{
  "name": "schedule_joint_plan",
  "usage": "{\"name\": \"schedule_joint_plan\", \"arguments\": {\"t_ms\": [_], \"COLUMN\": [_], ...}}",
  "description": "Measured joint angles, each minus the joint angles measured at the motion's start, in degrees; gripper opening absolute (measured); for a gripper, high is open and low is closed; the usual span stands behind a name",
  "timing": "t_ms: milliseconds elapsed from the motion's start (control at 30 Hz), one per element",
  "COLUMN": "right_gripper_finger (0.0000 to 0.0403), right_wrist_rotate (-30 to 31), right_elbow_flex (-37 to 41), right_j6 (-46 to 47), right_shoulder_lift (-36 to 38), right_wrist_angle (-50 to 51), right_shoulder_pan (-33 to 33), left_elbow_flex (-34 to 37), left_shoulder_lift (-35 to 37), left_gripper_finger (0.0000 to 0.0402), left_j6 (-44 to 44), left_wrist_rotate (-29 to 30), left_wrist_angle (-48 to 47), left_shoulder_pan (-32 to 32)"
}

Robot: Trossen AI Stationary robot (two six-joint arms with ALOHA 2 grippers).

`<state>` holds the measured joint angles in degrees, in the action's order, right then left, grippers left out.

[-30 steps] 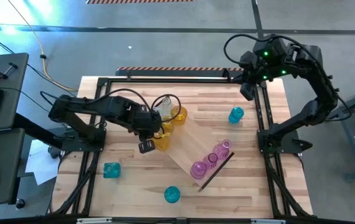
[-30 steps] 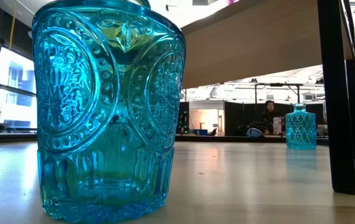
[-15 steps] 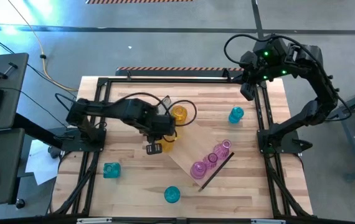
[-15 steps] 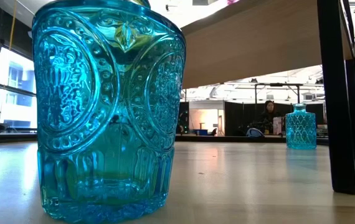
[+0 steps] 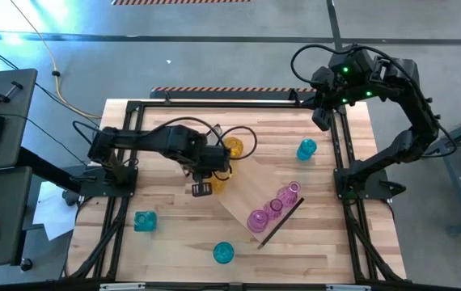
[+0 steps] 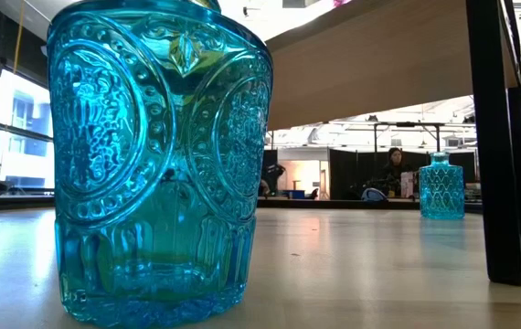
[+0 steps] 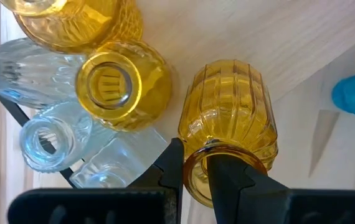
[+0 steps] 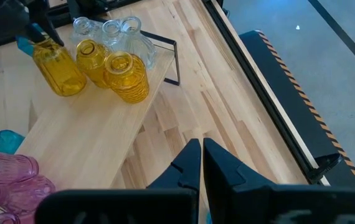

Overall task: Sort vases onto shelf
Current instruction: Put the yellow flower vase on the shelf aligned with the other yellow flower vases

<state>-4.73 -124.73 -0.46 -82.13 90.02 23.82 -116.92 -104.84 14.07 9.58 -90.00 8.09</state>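
Note:
The light-wood shelf (image 5: 251,187) lies slantwise on the table, with dark end pieces. My left gripper (image 5: 211,171) is over its far-left end, shut on a ribbed amber vase (image 7: 230,115), which also shows in the right wrist view (image 8: 59,71). Two more amber vases (image 8: 124,76) and some clear vases (image 8: 112,28) stand on that end. Three pink vases (image 5: 272,206) stand on the shelf's other end. Teal vases stand on the table (image 5: 306,149) (image 5: 144,220) (image 5: 223,252). My right gripper (image 8: 196,163) is shut and empty, above the table's far right corner (image 5: 321,117). My left gripper holds the amber vase by the rim of its mouth (image 7: 193,177), with one finger (image 7: 233,177) inside the mouth and the other (image 7: 172,168) outside. The fingers come from above, pointing down. The vase is upright over the shelf's end; whether its base rests there I cannot tell.
The dark arm frames run along the table's left and right sides. In the low view a teal vase (image 6: 155,164) stands close in front, and the shelf's dark end piece (image 6: 498,137) stands on the right. A person (image 6: 395,164) shows far behind.
My left arm has gone a little toward the table's right edge with the amber vase, mostly in the first half second. The vase has stayed upright. My right arm has kept still.

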Motion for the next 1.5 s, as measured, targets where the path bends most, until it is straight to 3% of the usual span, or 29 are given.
{"name": "schedule_joint_plan", "arguments": {"t_ms": [300,1200,1500], "right_gripper_finger": [0.0000,0.0000,0.0000], "right_wrist_rotate": [0.0,-1.6,-1.7], "right_elbow_flex": [0.0,0.0,0.0], "right_j6": [0.0,0.0,-0.9], "right_shoulder_lift": [0.0,0.0,0.0], "right_wrist_angle": [0.0,0.0,0.0], "right_shoulder_pan": [0.0,0.0,0.0], "left_elbow_flex": [0.0,0.1,0.1], "left_shoulder_lift": [0.0,0.1,0.1], "left_gripper_finger": [0.0035,0.0036,0.0069], "left_j6": [-0.3,-3.9,-4.1], "left_wrist_rotate": [-2.1,-1.3,-1.3], "left_wrist_angle": [0.0,0.0,0.0], "left_shoulder_pan": [-0.3,-0.6,-0.7]}}
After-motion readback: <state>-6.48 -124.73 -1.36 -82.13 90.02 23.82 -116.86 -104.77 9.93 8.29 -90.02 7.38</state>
